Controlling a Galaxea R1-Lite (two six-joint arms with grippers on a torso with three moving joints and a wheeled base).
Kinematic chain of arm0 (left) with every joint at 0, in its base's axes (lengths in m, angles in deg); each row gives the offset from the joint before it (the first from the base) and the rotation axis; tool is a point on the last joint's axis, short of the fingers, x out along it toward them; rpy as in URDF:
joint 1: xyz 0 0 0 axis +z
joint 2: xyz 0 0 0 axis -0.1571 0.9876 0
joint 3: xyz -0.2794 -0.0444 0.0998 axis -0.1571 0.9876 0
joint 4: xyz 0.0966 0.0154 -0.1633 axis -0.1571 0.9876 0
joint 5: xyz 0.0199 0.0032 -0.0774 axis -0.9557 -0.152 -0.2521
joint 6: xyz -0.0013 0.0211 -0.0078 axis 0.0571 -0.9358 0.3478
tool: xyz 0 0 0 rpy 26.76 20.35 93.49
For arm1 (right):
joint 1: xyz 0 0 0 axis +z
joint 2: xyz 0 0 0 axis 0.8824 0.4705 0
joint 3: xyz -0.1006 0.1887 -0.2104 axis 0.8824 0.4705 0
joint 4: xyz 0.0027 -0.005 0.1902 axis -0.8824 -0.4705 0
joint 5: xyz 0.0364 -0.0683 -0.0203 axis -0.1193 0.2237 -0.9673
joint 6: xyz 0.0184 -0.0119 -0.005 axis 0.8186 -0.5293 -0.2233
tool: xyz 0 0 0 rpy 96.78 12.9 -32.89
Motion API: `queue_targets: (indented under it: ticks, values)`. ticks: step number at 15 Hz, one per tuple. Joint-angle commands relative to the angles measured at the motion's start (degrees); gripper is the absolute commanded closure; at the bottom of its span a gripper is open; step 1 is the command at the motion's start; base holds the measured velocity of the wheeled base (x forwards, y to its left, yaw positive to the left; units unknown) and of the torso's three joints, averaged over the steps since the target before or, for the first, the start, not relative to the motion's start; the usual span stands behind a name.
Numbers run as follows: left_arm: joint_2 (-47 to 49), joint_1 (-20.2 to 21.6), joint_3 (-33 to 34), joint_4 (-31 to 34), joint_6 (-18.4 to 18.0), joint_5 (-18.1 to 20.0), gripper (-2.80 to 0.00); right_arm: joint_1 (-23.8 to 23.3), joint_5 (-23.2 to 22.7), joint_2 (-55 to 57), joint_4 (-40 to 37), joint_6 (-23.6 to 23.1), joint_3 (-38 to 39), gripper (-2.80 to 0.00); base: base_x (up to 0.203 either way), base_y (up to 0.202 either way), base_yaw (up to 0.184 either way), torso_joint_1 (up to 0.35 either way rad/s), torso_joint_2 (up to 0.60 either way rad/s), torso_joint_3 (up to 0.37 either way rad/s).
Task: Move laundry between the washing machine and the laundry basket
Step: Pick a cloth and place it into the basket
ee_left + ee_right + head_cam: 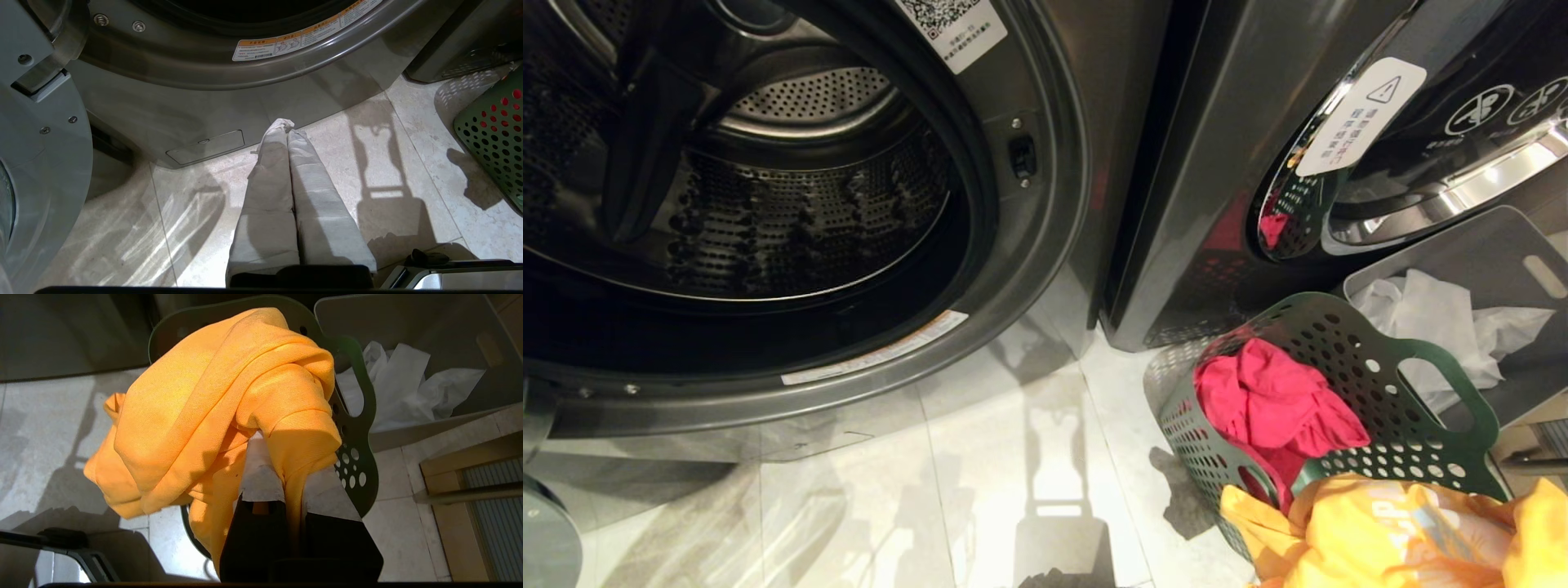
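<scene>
Laundry was split between two places: a yellow-orange garment (pixel 229 396) hung bunched from the right gripper (pixel 286 486), whose cloth-covered fingers (pixel 261 477) pinched a fold of it, while a red-pink garment (pixel 1274 408) lay inside the dark green laundry basket (pixel 1421 457) at the right of the scene. The held garment sat just above the basket's near rim, low at the right of the head view. It was a crumpled wad with no clear long axis; most of its bulk hung to one side of the fingers, and a loose tail drooped below them.

The step in hand looked like lowering this piece into the basket; the washing machine's open drum (pixel 800 212) stood far left. To do it well, the arm would need to move fully over the basket and bring the garment inside it before releasing, so nothing draped over the lip.

The left gripper (pixel 288 134) pointed at the floor tiles (pixel 347 163) before the machine, its fingers pressed together, holding nothing. A grey bin (pixel 1503 245) of white cloth stood beyond the basket.
</scene>
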Motion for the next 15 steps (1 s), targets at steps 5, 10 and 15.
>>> queue_targets:
  ticks: [5,10,15]
  values:
    - [0.0,0.0,2.29,-0.04,0.17,0.0,0.0,0.04,0.11,3.53,-0.64,-0.2,-8.72,0.0,0.0,0.0,0.0,0.0,0.0,0.0]
    - [0.0,0.01,2.29,0.05,-0.07,-0.35,0.0,0.11,-0.37,12.78,-0.64,0.21,-10.55,0.0,0.0,0.0,0.0,0.0,0.0,0.0]
    - [0.0,-0.02,2.29,0.05,-0.09,-0.35,0.0,0.48,-3.24,19.31,-0.56,0.16,-9.71,0.0,0.0,0.0,0.0,0.0,0.0,0.0]
